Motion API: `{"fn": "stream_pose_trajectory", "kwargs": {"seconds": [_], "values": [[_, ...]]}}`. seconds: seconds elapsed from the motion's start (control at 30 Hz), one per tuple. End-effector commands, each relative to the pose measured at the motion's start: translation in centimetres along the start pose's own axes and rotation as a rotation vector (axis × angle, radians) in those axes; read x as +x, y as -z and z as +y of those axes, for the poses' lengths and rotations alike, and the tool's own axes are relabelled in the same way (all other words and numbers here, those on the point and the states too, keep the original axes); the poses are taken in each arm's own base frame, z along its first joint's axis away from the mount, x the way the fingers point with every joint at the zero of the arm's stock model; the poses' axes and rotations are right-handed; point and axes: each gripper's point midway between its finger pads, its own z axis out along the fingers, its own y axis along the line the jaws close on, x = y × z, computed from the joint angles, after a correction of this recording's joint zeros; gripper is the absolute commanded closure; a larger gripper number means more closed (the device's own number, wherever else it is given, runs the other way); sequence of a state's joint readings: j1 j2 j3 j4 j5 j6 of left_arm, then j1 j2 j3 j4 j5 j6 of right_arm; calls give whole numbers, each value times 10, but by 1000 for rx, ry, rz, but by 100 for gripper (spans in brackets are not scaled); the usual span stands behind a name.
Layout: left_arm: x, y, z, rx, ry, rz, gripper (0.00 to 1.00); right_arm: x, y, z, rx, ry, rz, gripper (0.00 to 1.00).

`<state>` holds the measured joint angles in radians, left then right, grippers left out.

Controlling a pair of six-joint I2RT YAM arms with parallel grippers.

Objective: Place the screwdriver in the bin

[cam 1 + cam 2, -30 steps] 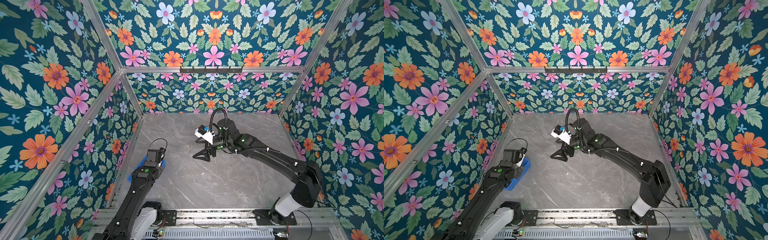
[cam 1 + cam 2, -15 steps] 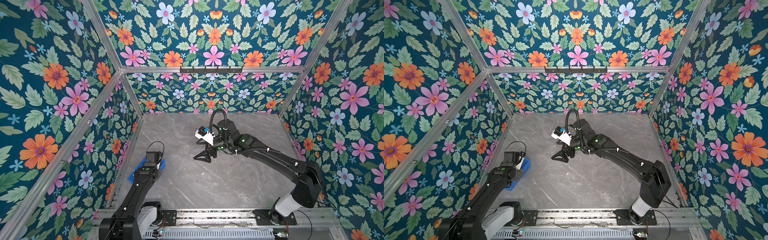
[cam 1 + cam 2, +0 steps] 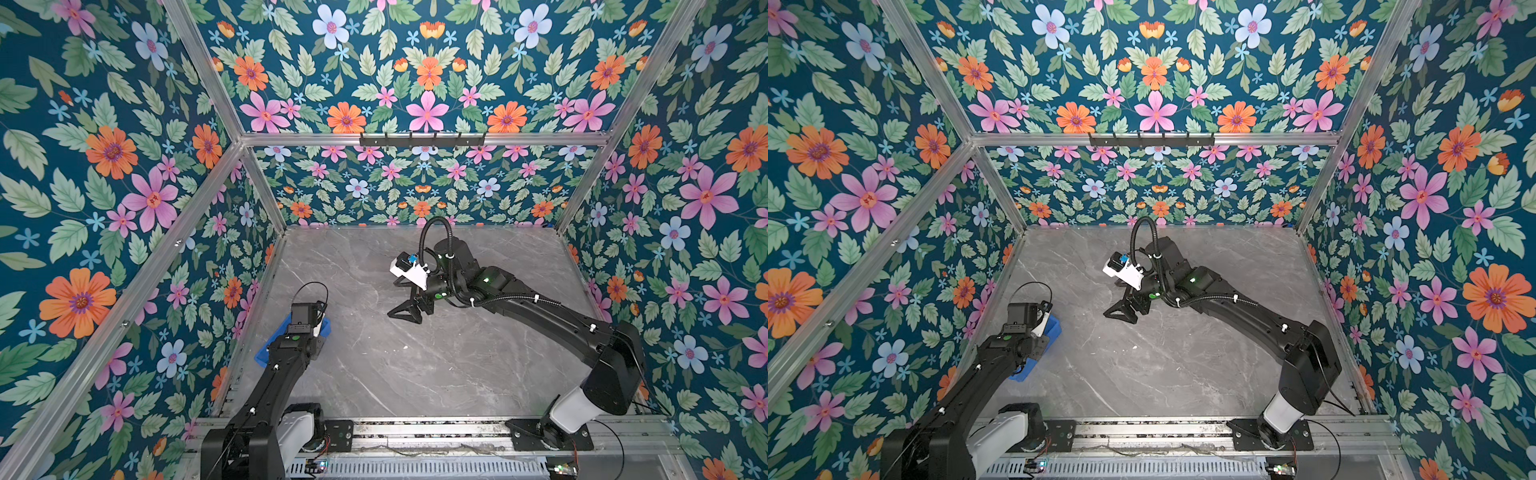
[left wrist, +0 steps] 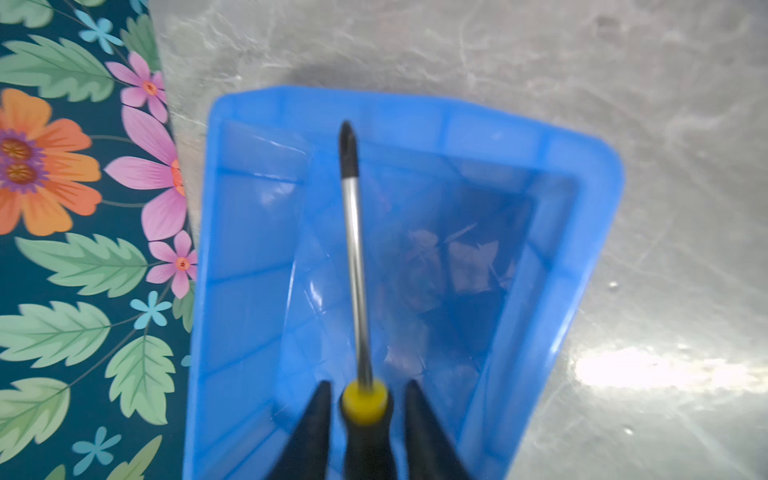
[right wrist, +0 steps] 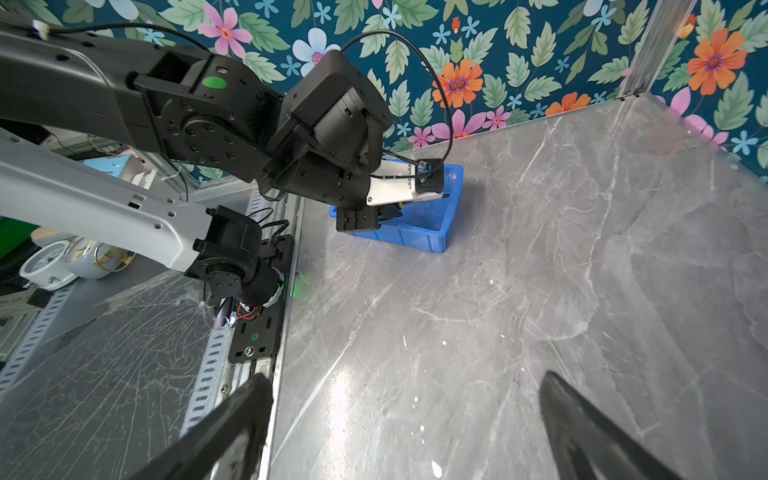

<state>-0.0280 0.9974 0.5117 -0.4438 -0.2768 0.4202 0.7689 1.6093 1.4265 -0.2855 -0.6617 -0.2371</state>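
In the left wrist view the screwdriver (image 4: 353,249), with a yellow-collared black handle and a thin metal shaft, points down into the blue bin (image 4: 415,108). My left gripper (image 4: 368,384) is open, a strip of blue showing between each finger and the handle. In both top views the left wrist hangs over the bin (image 3: 266,357) (image 3: 1054,328) at the left wall and hides the screwdriver. My right gripper (image 3: 405,313) (image 5: 403,376) stands wide open and empty, high over the middle of the table.
The bin (image 5: 415,237) sits on the grey marble table (image 3: 415,374) close to the floral left wall (image 4: 83,208). A metal rail (image 3: 415,432) carrying both arm bases runs along the table's front edge.
My left jaws have parted from the screwdriver's handle, which they were shut on before. The left wrist has come down a little over the bin. The right arm has hardly moved.
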Motion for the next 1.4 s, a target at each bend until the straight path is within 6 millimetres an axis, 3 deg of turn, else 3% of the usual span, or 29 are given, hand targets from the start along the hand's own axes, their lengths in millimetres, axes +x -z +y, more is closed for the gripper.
{"fn": "stream_pose_trajectory", "kwargs": {"seconds": [0.0, 0.2, 0.47, 0.57, 0.63, 0.77, 0.97, 1.13, 1.37], "values": [[-8, 8, 9, -27, 15, -33, 47, -10, 7, -10, 52, 23, -32, 1], [-33, 31, 20, -14, 60, -125, 24, -20, 29, -41, 181, -18, -100, 1], [-118, 67, 22, 140, 258, -476, 2, -16, 82, -93, 420, -129, -203, 1], [-147, 77, 22, 195, 364, -647, 0, -9, 111, -112, 534, -202, -258, 1], [-158, 79, 27, 188, 424, -738, 0, 7, 132, -128, 629, -264, -284, 1], [-159, 66, 39, 109, 500, -785, 0, 47, 184, -150, 831, -360, -300, 1], [-144, 40, 32, 47, 514, -799, 0, 135, 261, -167, 1110, -473, -248, 1], [-133, 25, 32, -4, 537, -799, 0, 205, 285, -169, 1312, -466, -178, 1], [-135, 15, 31, -8, 608, -865, 0, 272, 291, -180, 1394, -520, -167, 1]]}}
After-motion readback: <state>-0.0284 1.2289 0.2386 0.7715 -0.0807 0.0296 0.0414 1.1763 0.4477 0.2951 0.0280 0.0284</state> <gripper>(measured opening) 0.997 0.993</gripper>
